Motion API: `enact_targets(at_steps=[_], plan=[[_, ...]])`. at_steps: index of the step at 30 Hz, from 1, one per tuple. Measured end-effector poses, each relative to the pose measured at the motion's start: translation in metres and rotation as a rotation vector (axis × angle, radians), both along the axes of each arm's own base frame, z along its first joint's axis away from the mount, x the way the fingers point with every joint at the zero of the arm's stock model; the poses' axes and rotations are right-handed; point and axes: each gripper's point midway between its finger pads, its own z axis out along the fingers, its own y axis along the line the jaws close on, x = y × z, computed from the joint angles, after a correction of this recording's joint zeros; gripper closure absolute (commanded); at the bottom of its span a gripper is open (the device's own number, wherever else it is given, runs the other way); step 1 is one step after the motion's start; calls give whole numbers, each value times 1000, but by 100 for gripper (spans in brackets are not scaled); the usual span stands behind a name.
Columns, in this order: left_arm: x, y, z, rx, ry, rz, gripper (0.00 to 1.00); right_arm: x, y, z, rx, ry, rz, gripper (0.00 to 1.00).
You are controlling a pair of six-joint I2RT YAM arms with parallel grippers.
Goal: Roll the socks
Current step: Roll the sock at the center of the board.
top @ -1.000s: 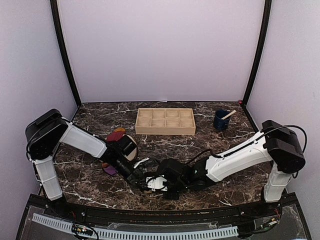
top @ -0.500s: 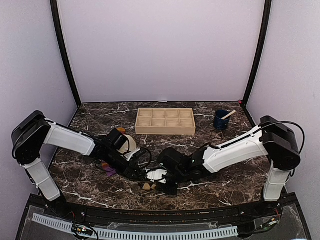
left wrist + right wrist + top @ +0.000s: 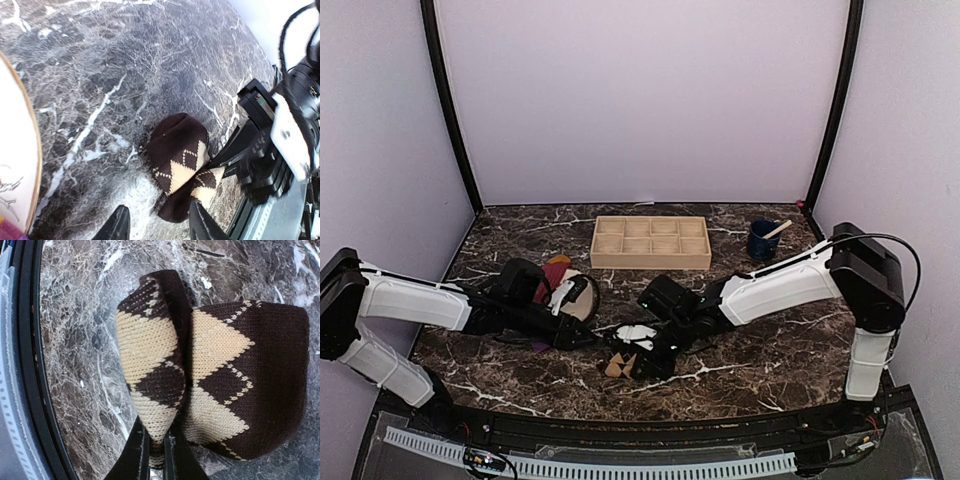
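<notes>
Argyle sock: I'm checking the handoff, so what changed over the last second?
The left hand opened, let go of the argyle sock and drew back toward its own side. The right hand stays pinched on the sock's edge, low over the table. The wooden tray and blue cup are unchanged.

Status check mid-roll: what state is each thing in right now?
left tool: open, empty.
right tool: shut on argyle sock.
argyle sock: folded over, one edge pinched.
purple sock: mostly hidden by left arm.
tray: empty.
cup: upright, stick inside.
</notes>
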Motion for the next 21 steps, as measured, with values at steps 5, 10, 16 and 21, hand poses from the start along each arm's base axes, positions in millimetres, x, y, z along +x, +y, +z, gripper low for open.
enact_targets(at_steps=[5,10,16,21], plan=[[-8,6,-1,-24,-60,13,58,1,-1,1,18,91,-7,94],[-22,-3,8,-28,-160,-32,58,2,-2,1,33,177,-12,94],[-39,-19,15,-11,-282,-114,57,2,0,1,32,272,-3,94],[-45,-23,8,39,-344,-165,56,0,0,1,26,327,5,94]])
